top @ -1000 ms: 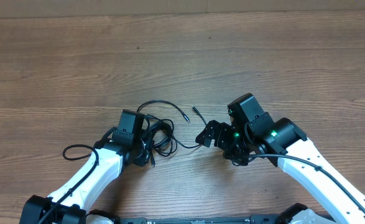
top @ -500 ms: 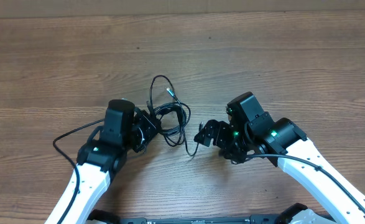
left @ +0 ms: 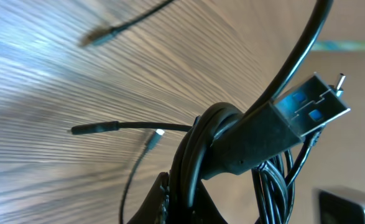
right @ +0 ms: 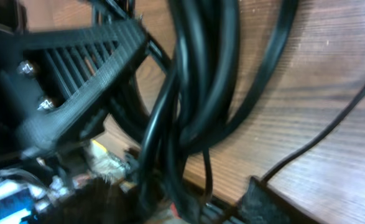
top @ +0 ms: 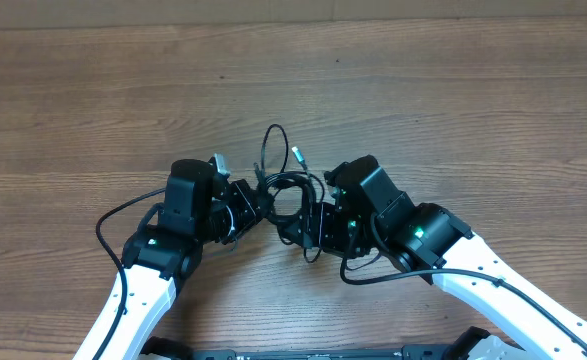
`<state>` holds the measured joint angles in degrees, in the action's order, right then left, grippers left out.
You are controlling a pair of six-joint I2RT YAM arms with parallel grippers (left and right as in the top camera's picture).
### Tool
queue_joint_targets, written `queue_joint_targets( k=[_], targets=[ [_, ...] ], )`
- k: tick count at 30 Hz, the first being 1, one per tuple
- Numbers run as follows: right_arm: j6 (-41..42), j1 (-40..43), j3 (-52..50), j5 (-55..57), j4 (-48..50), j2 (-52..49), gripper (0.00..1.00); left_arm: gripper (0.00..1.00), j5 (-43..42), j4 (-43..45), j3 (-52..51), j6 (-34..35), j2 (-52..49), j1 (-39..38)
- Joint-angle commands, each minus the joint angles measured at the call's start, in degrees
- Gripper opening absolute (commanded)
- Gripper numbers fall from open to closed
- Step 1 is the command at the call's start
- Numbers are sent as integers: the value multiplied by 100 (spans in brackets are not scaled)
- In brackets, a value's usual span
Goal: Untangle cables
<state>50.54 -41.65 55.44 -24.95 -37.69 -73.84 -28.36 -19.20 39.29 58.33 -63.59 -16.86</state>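
Note:
The cables (top: 285, 184) are thin black cords bunched together between my two grippers, with loops and small plug ends fanning toward the far side. My left gripper (top: 250, 205) is shut on the bunch and holds it off the table. In the left wrist view its jaws (left: 191, 202) pinch several strands (left: 198, 155), and a blue-tongued USB plug (left: 300, 115) sticks out to the right. My right gripper (top: 308, 226) is open right against the bunch. In the right wrist view several strands (right: 194, 93) run between its fingers (right: 275, 202).
The wooden table (top: 453, 100) spreads all round. Thicker black wires run along each arm, one looping out at the left (top: 108, 225). The left gripper's ribbed finger (right: 76, 68) shows close in the right wrist view. Loose plug ends (left: 98, 129) hang over the table.
My left gripper lifted the bunch and carried it up and to the right. My right gripper swung left until the strands sit between its fingers.

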Motion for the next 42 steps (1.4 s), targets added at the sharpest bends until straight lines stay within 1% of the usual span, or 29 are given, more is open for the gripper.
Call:
queue_joint_targets(
  k=[1,3,4,5,7,10,16,20,22,26,29,31,35,39,42],
  targets=[
    [7,-39,-2,330,17,9,40,4,-828,157,103,22,74,35],
    [7,-39,-2,326,11,9,17,4,-870,162,103,22,74,35],
    [7,-39,-2,323,-9,9,8,4,-839,144,103,20,74,35],
    [4,-39,-2,315,-28,9,4,4,-756,122,103,22,72,35],
    [4,-42,-2,289,-101,11,4,4,-457,44,103,116,72,37],
    [-37,-52,-2,103,-308,11,4,4,236,-170,103,691,70,66],
    [-881,-284,0,-625,-332,11,4,4,1550,-726,103,1751,70,195],
    [-962,-544,0,-621,-271,11,4,5,2243,-1126,103,2273,46,203],
    [-1034,-662,0,-603,-92,11,4,8,2398,-1191,101,2256,15,201],
    [-1034,-693,0,-608,595,11,4,5,2428,-1198,101,1596,-94,201],
    [-1034,-693,0,-605,1189,13,4,4,2455,-1237,101,1115,-219,210],
    [-1036,-675,0,-601,1460,13,4,4,2481,-1255,101,929,-302,238],
    [-1021,-564,2,-599,1655,17,4,4,2796,-1425,101,990,-468,345],
    [-857,-389,2,-599,1587,22,4,4,2876,-1593,101,1633,-623,654],
    [-590,-302,2,-509,1482,22,4,6,2603,-1655,101,1976,-638,1032]
  ],
)
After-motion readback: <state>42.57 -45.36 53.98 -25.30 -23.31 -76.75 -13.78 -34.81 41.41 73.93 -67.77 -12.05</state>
